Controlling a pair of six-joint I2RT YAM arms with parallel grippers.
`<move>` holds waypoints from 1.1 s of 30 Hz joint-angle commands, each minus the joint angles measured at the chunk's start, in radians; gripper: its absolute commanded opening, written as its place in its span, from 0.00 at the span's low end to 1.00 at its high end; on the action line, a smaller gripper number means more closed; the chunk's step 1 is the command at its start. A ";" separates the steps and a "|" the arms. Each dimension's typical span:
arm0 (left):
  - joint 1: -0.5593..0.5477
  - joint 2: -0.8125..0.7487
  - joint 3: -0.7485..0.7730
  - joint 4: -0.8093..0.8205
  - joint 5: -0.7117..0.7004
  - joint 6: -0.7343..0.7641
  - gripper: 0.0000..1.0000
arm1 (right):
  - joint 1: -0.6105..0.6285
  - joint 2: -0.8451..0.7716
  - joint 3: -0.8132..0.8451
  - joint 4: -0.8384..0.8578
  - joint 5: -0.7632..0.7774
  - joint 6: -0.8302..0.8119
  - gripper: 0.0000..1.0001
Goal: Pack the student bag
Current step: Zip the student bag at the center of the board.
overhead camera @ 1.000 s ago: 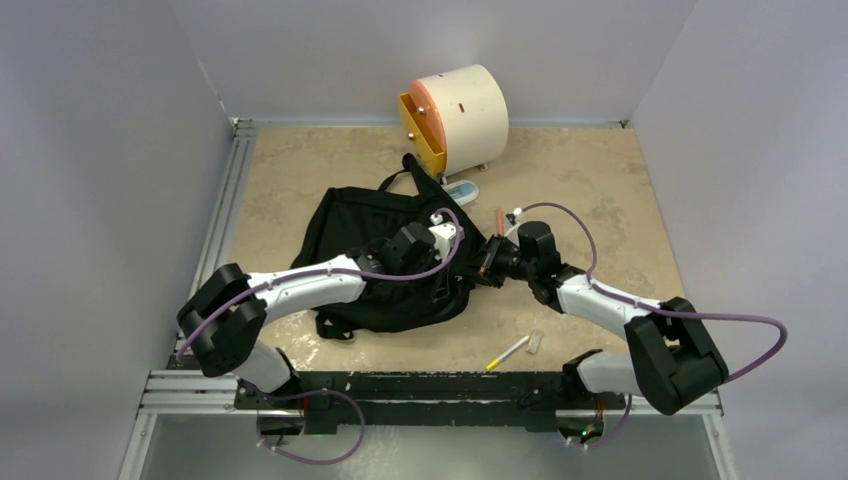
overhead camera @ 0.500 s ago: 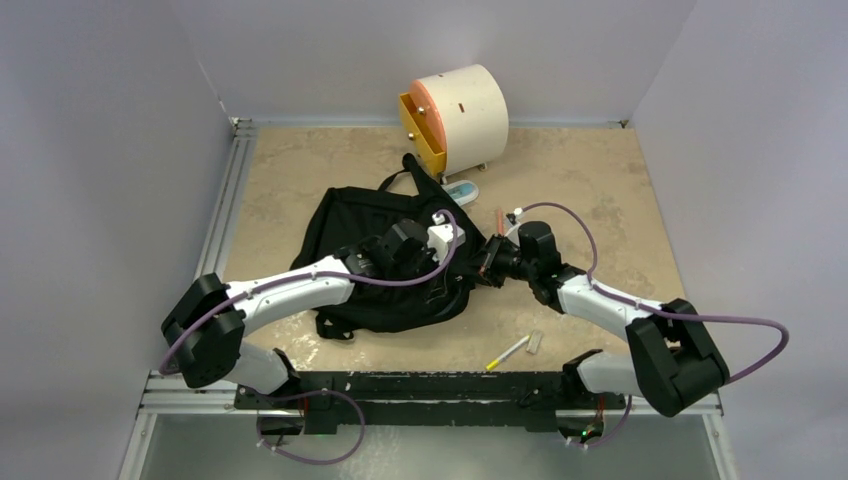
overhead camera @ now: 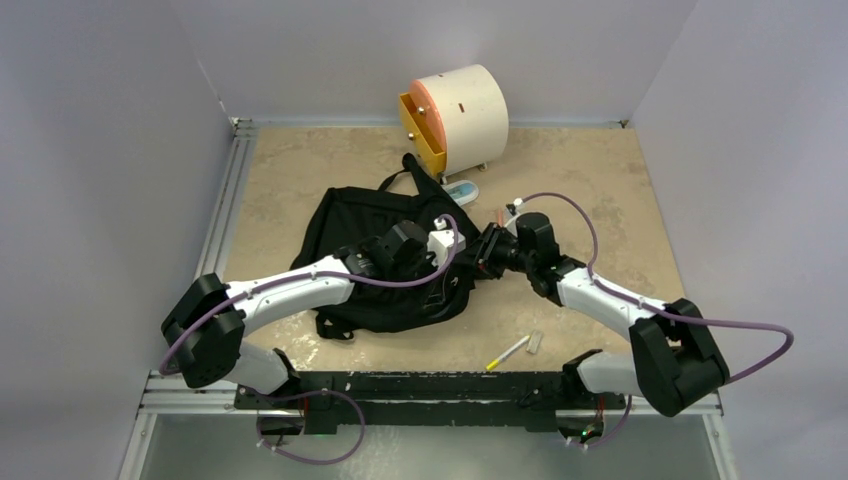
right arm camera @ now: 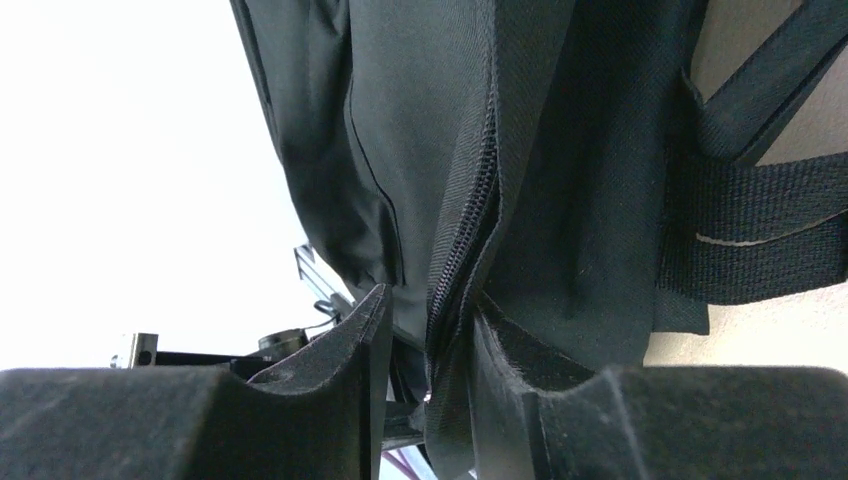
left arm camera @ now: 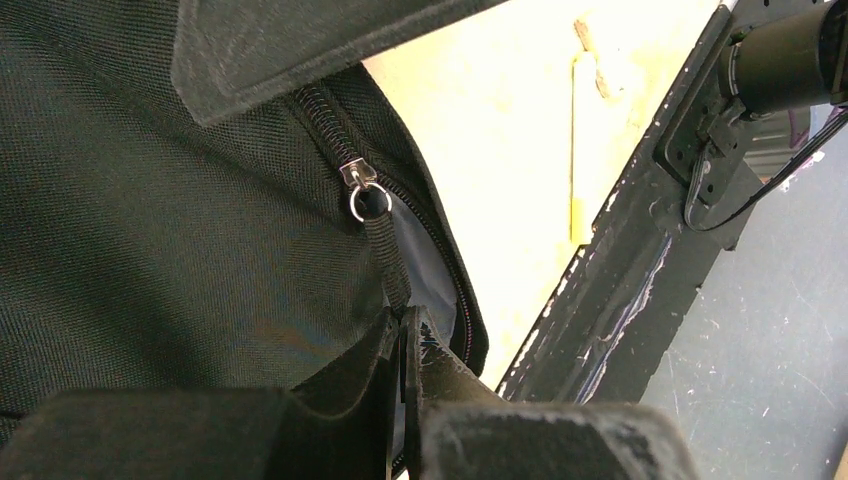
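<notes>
**Position.** The student bag (overhead camera: 350,225) lies slumped on the table (overhead camera: 600,180), left of centre and on the near side of the drawer box (overhead camera: 460,110); its right edge lies between the two arms, where both tools meet.

**Left tool.** The left gripper (left arm camera: 403,335) is closed completely on the woven pull tab (left arm camera: 385,255); the tab is drawn taut from the ring of the zip slider (left arm camera: 357,178) down to the fingertips. This hold is judged to be for running the slider along its track, since the tab gives a firmer purchase than the small metal slider.

**Right tool.** The right gripper (right arm camera: 430,340) is nearly closed; a fold of bag fabric carrying the zip seam (right arm camera: 470,200) lies between the closing pads. The coming hold is judged to anchor the soft edge, so that the fabric is kept tensioned against the pull and does not bunch; whether the zip is being opened or closed cannot be told.

**Appearance of the bag.** Coarse black woven cloth is shown, creased and limp; blue-grey lining (left arm camera: 428,275) is exposed on the near side of the slider, so the zip is open at that point; broad black shoulder straps (right arm camera: 760,225) lie against the right side. A yellow pen (overhead camera: 508,352) lies unpacked near the front edge.
</notes>
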 commanded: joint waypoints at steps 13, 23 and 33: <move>-0.003 0.049 0.040 -0.120 -0.005 0.034 0.00 | -0.002 -0.042 0.135 -0.163 0.267 -0.090 0.00; -0.004 0.040 0.054 -0.250 -0.037 0.030 0.00 | -0.002 -0.059 0.167 -0.216 0.369 -0.104 0.00; -0.001 -0.003 0.019 -0.363 -0.087 -0.028 0.00 | -0.007 -0.055 0.198 -0.263 0.457 -0.120 0.00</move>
